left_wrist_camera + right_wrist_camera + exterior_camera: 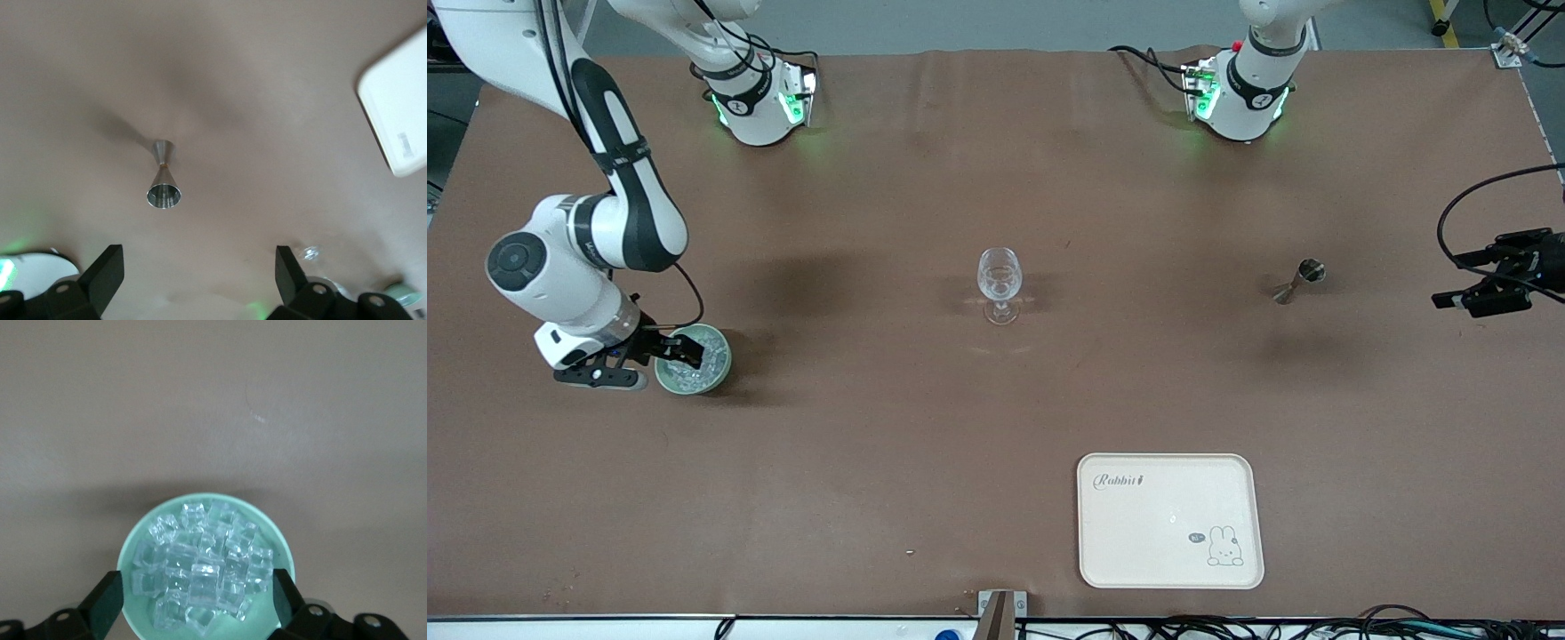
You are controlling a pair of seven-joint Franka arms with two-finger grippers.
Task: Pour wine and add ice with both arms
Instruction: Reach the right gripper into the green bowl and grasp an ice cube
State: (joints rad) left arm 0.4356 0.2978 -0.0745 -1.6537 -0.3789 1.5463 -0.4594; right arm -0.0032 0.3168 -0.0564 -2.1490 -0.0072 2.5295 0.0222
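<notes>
Glassy ice (203, 577) heaps in the green bowl (716, 366) directly beneath the right gripper (199, 597), jaws apart astride it; the left gripper (200, 275) moves, spread, above the jigger (163, 183).

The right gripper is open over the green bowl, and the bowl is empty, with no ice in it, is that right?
Not quite. The right gripper is open over the green bowl, but the bowl is not empty: it holds a heap of clear ice cubes. The right wrist view shows them plainly, and the front view shows them glinting in the bowl too.
</notes>
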